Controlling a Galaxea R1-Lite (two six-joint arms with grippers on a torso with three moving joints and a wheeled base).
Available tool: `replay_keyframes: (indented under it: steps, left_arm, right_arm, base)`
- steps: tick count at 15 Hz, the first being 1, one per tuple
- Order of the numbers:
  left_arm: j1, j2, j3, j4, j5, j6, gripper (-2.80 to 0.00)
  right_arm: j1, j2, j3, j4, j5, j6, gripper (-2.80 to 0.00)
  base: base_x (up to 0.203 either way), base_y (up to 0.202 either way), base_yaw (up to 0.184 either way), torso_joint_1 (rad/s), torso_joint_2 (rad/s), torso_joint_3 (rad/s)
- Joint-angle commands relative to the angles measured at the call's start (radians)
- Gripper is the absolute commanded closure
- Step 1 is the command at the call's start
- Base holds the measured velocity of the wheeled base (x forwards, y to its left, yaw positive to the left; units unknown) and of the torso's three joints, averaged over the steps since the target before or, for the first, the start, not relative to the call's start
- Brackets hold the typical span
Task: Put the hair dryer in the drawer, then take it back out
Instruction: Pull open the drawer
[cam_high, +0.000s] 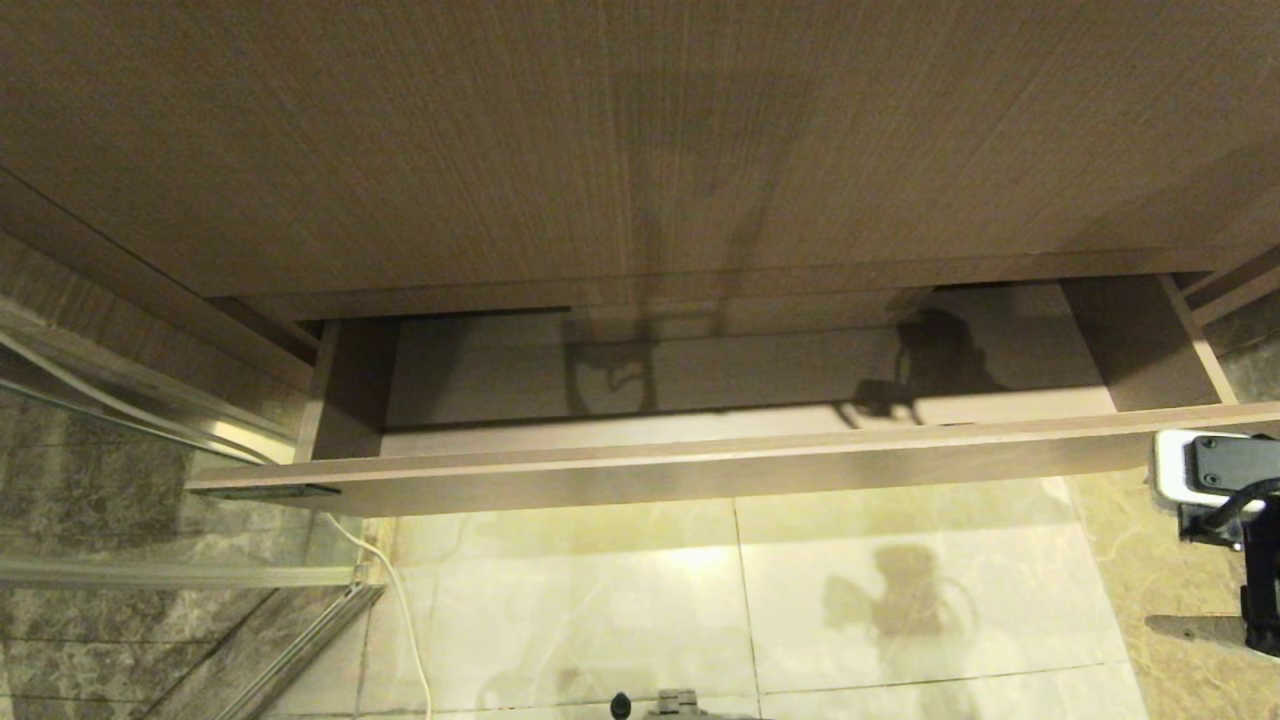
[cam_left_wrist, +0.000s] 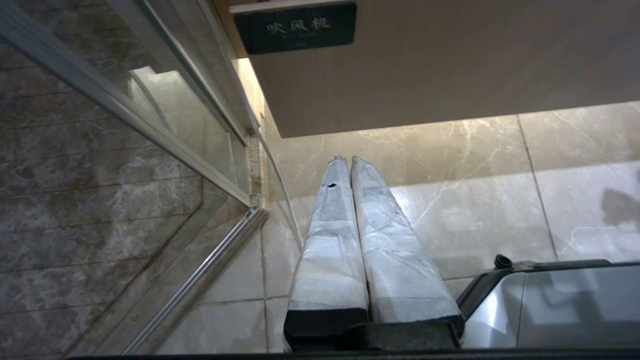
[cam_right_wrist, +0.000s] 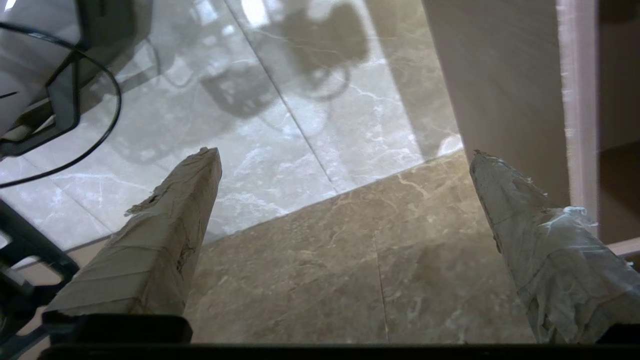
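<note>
Marble floor tiles (cam_high: 900, 600) lie beneath a pulled-out wooden drawer (cam_high: 700, 475) under a wood-grain counter (cam_high: 640, 140). Glass partition (cam_left_wrist: 150, 100) stands close beside the left gripper (cam_left_wrist: 348, 160), whose taped fingers (cam_left_wrist: 330, 240) are pressed together, empty, pointing at the floor just below a dark sign (cam_left_wrist: 296, 26) on the drawer front. White cord (cam_high: 395, 590) trails nearby. Right gripper (cam_right_wrist: 345, 155), beside the drawer's right end, is spread wide, grasping nothing. No hair dryer can be seen in any view.
</note>
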Motion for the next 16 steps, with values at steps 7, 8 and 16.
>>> replay_keyframes:
  steps: [7, 8, 16]
  left_arm:
    - [0.0, 0.0, 0.0, 0.0, 0.0, 0.001, 0.0]
    - [0.001, 0.0, 0.001, 0.0, 0.0, 0.0, 0.0]
    - [0.001, 0.0, 0.001, 0.0, 0.0, 0.001, 0.0]
  right_arm:
    - [-0.035, -0.159, 0.063, -0.036, 0.122, 0.136, -2.8]
    - [-0.036, -0.163, 0.068, -0.042, 0.13, 0.147, -2.8]
    - [-0.035, -0.326, 0.094, -0.02, 0.134, 0.426, 0.0]
  base:
    - [0.0, 0.0, 0.0, 0.0, 0.0, 0.0]
    - [0.0, 0.0, 0.0, 0.0, 0.0, 0.0]
    - [0.0, 0.0, 0.0, 0.0, 0.0, 0.0]
